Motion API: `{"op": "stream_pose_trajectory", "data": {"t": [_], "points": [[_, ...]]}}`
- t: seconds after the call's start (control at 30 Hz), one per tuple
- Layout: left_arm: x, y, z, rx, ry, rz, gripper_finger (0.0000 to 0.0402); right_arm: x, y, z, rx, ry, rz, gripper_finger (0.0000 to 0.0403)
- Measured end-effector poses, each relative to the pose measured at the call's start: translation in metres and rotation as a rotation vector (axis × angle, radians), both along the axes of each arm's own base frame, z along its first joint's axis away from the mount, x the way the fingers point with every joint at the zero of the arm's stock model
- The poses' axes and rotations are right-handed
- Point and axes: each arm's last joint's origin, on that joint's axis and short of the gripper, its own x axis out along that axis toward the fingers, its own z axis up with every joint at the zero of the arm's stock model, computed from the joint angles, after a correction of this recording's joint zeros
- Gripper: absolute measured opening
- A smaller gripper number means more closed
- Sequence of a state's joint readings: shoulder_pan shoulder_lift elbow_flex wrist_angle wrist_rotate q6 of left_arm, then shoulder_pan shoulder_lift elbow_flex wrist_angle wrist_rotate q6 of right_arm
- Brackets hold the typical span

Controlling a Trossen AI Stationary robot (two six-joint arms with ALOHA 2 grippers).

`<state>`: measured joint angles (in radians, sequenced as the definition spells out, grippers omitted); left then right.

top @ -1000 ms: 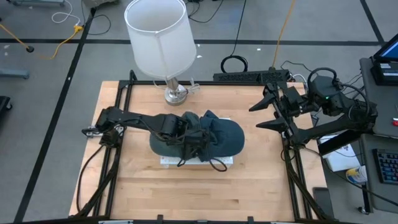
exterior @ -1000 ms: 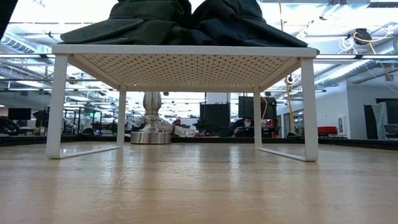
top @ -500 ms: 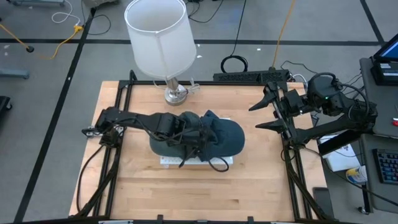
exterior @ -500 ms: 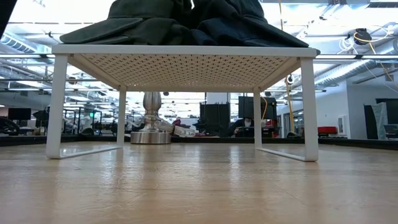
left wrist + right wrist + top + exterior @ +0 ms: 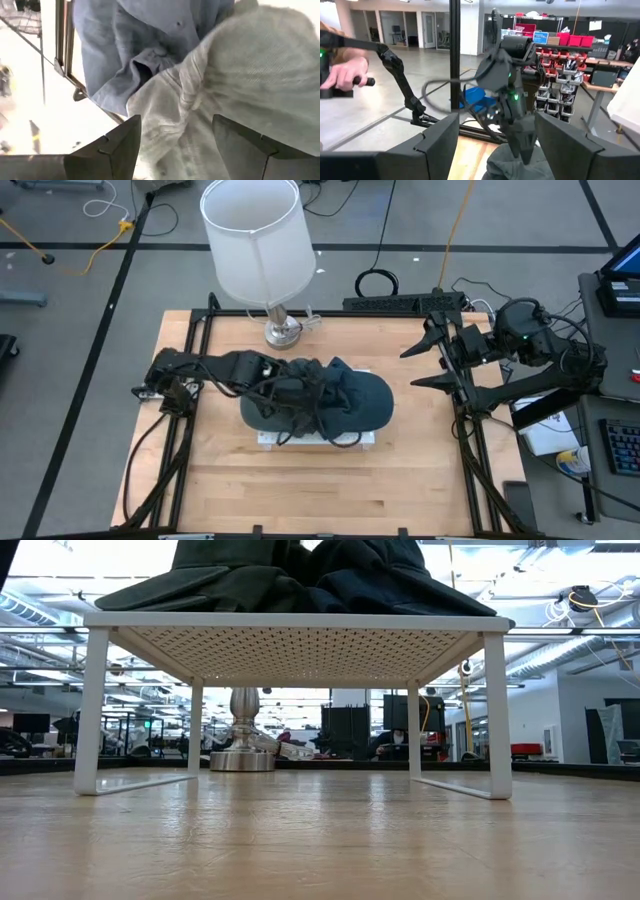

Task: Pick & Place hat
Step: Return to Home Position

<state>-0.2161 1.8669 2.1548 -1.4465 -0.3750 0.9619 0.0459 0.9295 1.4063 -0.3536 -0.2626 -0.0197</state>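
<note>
- Along the left edge of the wooden table point(image 5: 300, 495), seen from above, the left arm reaches in from its mount toward the middle.
- At the end of that arm, the left gripper point(image 5: 176, 120) hangs over the caps. Its wrist view shows the two fingers point(image 5: 120, 147) spread wide and released, with cap fabric close beyond them and nothing clamped between them.
- Mid-table stands a white shelf point(image 5: 300, 620) with a perforated top on four legs.
- On the shelf's left part lies the dark green cap point(image 5: 258, 412). Just beside it, touching, the blue cap point(image 5: 368, 398) covers the right part. The level view shows both resting on the shelf top.
- Behind the shelf, at the table's far edge, stands a lamp point(image 5: 255, 235) with a white shade and a metal foot.
- Over at the table's right edge waits the right arm. The right gripper point(image 5: 413, 367) is well apart from the shelf, its fingers splayed and empty.
- Beyond the table, the right wrist view shows a person's hand point(image 5: 345, 72) gripping a dark handle.
</note>
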Motion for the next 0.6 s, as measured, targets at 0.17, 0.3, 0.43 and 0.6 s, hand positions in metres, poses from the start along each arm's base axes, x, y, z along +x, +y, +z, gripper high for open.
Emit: {"op": "stream_pose_trajectory", "data": {"t": [0.17,0.3,0.43,0.6], "points": [[-0.021,0.009,0.023,-0.234,-0.099,0.153,0.0239,0.0,0.0,0.0,-0.05,-0.018,-0.009,0.0254],[-0.04,0.021,0.043,-0.456,-0.161,0.276,0.0234,0.001,-0.002,0.0,-0.108,-0.031,-0.09,0.0254],[-0.059,0.034,0.061,-0.65,-0.215,0.362,0.0226,0.003,-0.005,-0.001,-0.139,-0.022,-0.172,0.0254],[-0.086,0.047,0.085,-0.838,-0.289,0.378,0.0207,0.005,-0.005,-0.006,-0.027,0.026,-0.186,0.0254]]}}
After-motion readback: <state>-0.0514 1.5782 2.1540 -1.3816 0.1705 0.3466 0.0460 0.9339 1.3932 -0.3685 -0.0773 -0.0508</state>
